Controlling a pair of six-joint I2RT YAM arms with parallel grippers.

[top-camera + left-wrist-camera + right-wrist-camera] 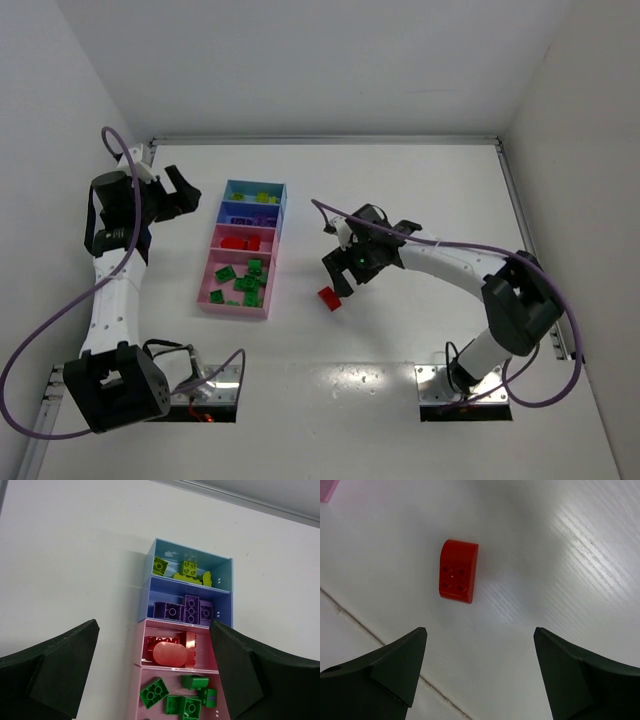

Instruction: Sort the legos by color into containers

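From above, you see your left tool (184, 195) held over the surface (420, 180) just left of the trays (207, 290), its jaws wide apart and empty. The trays run in a row away from you. Lime bricks (262, 197) lie in the far blue one and purple bricks (240, 212) in the next blue one. Red bricks (240, 241) lie in the first pink one and green bricks (243, 282) in the near pink one. A loose brick (329, 298), red, lies on the surface near the trays' near right corner, apart from them. Your right tool (338, 278) hangs close over it, jaws apart.

On the left wrist, your two dark fingers (60, 665) stand far apart, with nothing between them but the trays below. A shiny red rounded piece (170, 654) rests among the red bricks.

On the right wrist, the loose brick lies flat on the surface beyond your fingertips and touches neither one. Four small holes face you, and one end is rounded. The jaws stand wide and hold nothing. A pink tray corner shows at the top left edge.
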